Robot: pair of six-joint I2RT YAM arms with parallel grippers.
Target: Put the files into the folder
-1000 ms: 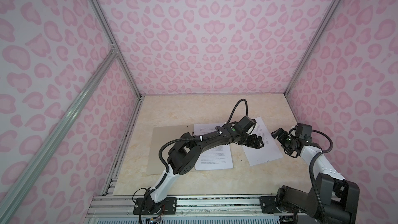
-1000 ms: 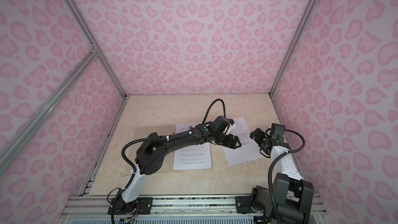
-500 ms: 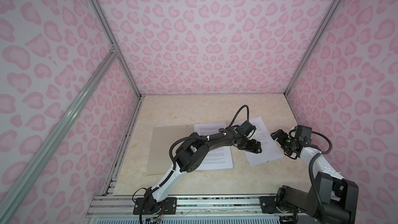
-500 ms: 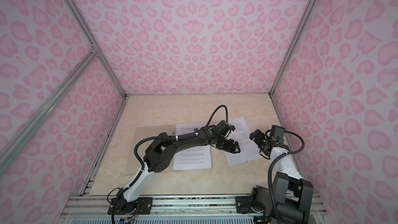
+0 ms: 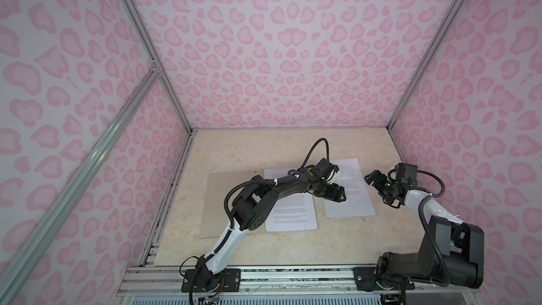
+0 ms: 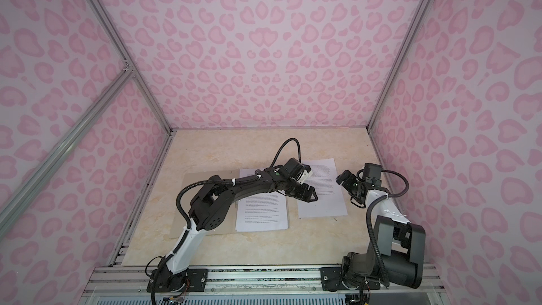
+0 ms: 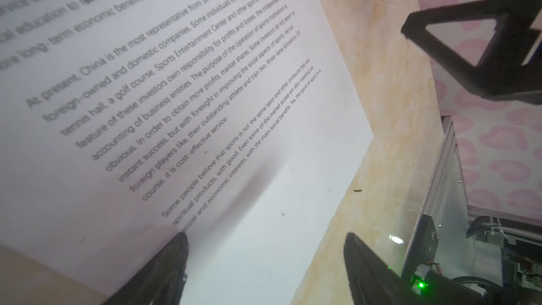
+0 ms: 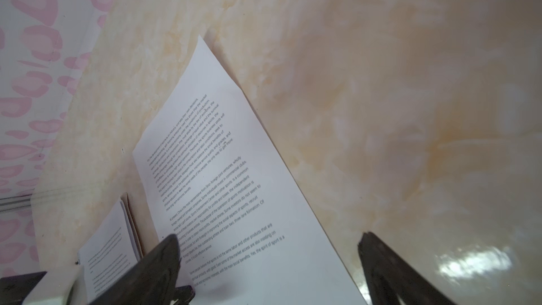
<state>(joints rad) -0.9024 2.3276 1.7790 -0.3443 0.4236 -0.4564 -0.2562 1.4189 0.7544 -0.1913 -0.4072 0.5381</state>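
Fingers on both arms are spread wide and hold nothing. In a top view the left fingers [image 5: 340, 198] reach across over the loose sheet [image 5: 352, 208], which lies flat on the worktop [image 5: 264, 148] just beside the folder [image 5: 217, 200], toward the right edge. I cannot tell whether they touch it. The right fingers [image 5: 372, 177] wait at that sheet's right side. Another printed sheet [image 5: 293, 218] already lies on the folder, nearer the left edge, so the step in hand looks like fetching the one paper left outside.

Left wrist view: the left fingers [image 7: 173, 262] straddle the paper's edge near a corner, one over print and its mate over bare worktop.

Right wrist view: the right fingers [image 8: 164, 259] do likewise along the sheet's long edge.

Next move, as I judge it: flat paper offers nothing to pinch – one finger should press and drag it toward the folder, or raise an edge for the other arm.
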